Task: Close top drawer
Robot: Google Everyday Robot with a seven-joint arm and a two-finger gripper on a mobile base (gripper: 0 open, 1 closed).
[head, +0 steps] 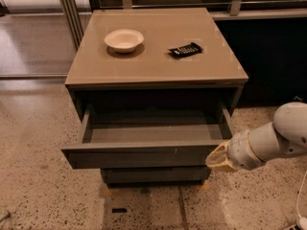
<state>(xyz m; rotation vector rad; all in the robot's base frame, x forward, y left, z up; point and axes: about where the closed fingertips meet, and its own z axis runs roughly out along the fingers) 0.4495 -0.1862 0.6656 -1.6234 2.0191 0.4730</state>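
**Top drawer pulled out, my pincer at its right end**

My pincer (220, 158) sits low at the right side of the cabinet (76, 99). Its pale tip is just beside the right end of the top drawer's front panel, and I cannot tell if the two touch. The pincer is pressed together. My white arm (276, 140) reaches in from the right edge, angled down toward that corner.

The top drawer (144, 155) stands pulled well out of the cabinet, so its grey inner floor and both side walls show. Its flat, dark grey-brown front faces the camera, with a small pale scuff near the middle. Beneath it a lower drawer front (156, 175) sits further back.

On the tabletop (158, 68) a white bowl (123, 39) rests toward the back left. A flat black object (184, 50) lies to its right, well apart from it. The cabinet stands on a speckled floor (43, 186).
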